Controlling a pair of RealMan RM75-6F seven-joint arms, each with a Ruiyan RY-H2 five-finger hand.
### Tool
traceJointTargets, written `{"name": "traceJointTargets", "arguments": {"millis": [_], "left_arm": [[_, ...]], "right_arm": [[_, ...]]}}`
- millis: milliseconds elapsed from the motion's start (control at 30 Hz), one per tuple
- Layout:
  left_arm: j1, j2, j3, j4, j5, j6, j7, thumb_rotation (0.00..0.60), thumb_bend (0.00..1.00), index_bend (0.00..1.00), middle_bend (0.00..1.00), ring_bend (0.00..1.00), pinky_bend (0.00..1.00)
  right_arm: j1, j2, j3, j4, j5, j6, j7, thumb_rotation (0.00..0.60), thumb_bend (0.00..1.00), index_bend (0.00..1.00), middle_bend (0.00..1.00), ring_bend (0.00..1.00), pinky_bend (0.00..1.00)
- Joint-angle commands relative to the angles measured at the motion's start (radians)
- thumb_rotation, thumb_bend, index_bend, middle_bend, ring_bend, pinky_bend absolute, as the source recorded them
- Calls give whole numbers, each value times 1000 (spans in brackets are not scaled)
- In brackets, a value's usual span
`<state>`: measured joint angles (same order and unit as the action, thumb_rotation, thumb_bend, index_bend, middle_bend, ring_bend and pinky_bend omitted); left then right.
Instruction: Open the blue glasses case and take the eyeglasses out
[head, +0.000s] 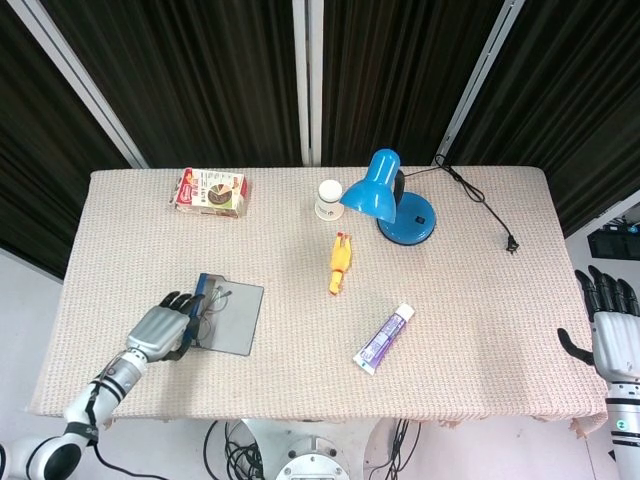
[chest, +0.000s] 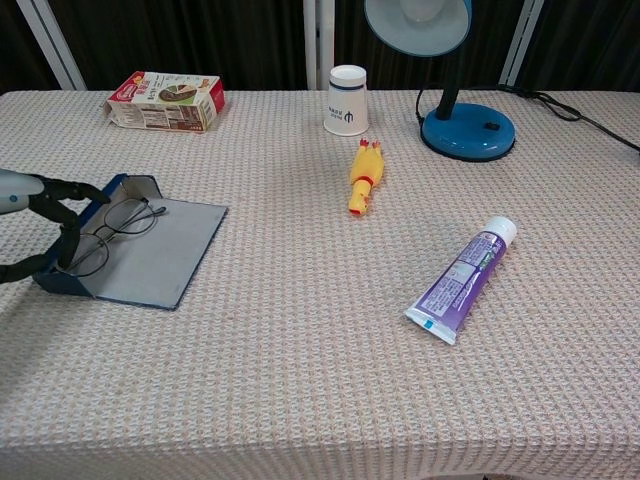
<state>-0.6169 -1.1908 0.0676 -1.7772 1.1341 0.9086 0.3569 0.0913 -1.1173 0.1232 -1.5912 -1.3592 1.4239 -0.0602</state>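
Note:
The blue glasses case (head: 232, 318) lies open near the table's front left, its grey lid (chest: 155, 250) flat on the cloth. Thin-rimmed eyeglasses (chest: 118, 222) rest inside the blue tray, also seen from above as eyeglasses (head: 211, 300). My left hand (head: 158, 331) grips the tray's left side, its dark fingers (chest: 68, 215) curled over the rim beside the eyeglasses. My right hand (head: 608, 328) hangs off the table's right edge, fingers spread, holding nothing.
A snack box (head: 210, 191) lies at the back left. A white cup (head: 329, 198), a blue desk lamp (head: 390, 195) with its cord (head: 483, 205), a yellow rubber chicken (head: 341, 263) and a purple toothpaste tube (head: 383, 339) occupy the middle.

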Motion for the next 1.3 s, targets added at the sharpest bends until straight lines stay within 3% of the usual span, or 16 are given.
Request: {"name": "traceJointTargets", "arguments": {"millis": [33,400,700,967,1300], "left_arm": [[5,-4,-6,18,-31,20,33,600,528,480,0,0,0],[32,0,-3,20,-10,71,65,600,527,483,0,0,0],[38,21,-5,0,-61,37,48,600,528,475,0,0,0],[52,-4,-5,33,-83,86,116,600,528,460,0,0,0],[64,-40,-33,94,-98,116,115,600,529,432,0,0,0]], "right_arm": [[0,0,-1,-3,1,0,-3,600,227,0,0,0,0],[4,-3,-3,-4,5,-9,-12,600,231,0,0,0,0],[5,1,-3,-8,8,-10,-16,600,234,0,0,0,0],[9,-1,-4,-13,5,-12,-25,600,234,0,0,0,0],[10,0,-5,-20,9,-14,-35,600,235,0,0,0,0]]}}
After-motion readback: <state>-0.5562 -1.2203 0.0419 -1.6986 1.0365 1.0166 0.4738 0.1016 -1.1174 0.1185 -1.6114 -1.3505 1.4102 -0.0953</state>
